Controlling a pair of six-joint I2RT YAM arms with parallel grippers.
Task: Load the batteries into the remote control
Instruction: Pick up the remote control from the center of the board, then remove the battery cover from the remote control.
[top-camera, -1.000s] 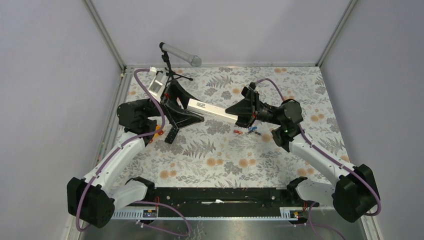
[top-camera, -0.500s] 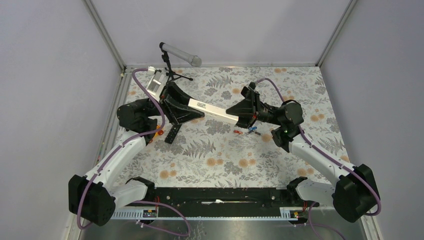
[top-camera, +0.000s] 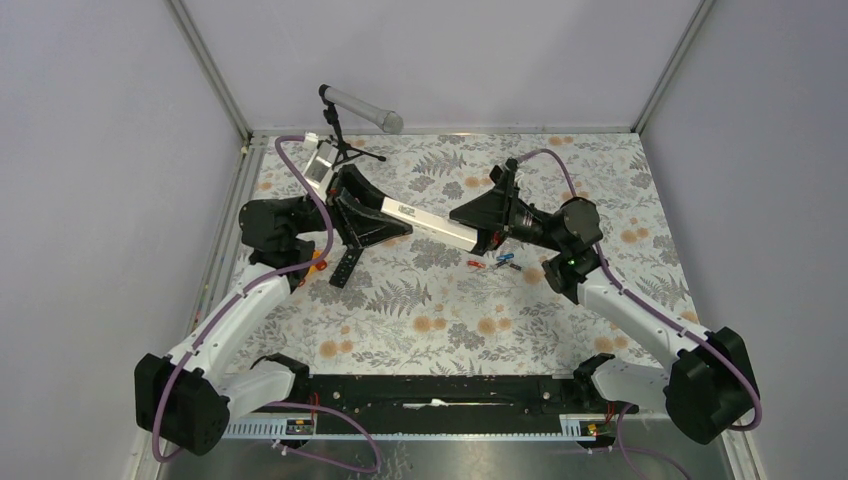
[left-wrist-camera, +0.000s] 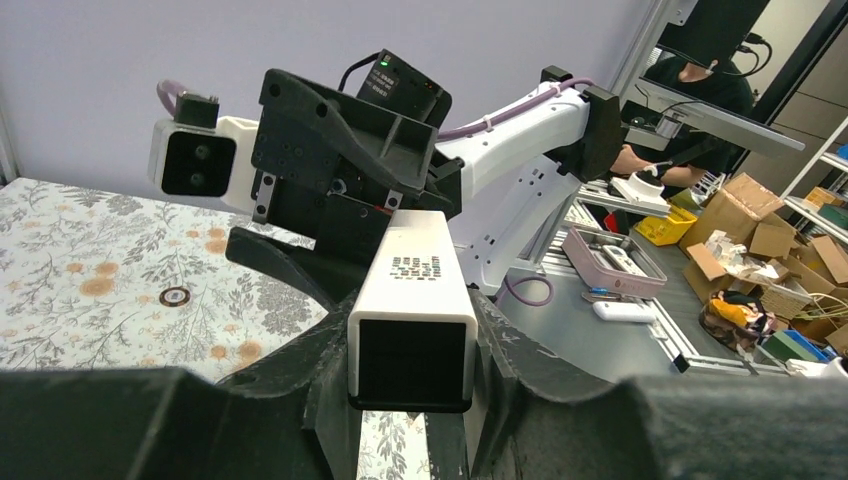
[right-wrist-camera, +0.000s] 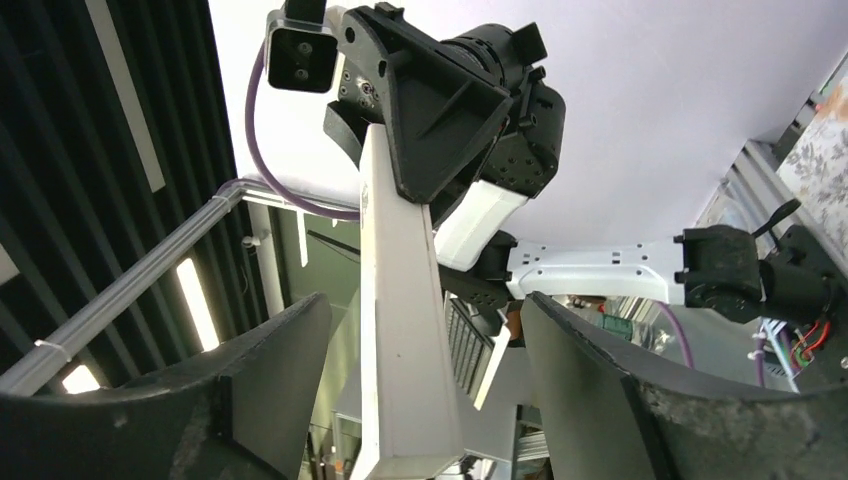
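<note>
Positioning step: remote control (top-camera: 425, 218) aloft, clamped at one end in left gripper (top-camera: 373, 216); right gripper (top-camera: 480, 226) spread wide around other end, clear of it. On tabletop (top-camera: 450, 315) just beneath, batteries (top-camera: 491, 265) lying loose. Next, probably: right gripper closes on the remote's free end.

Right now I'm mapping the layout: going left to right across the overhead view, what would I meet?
Slim black remote control on the table → long white rectangular remote held in the air → small red battery → small blue battery.
</note>
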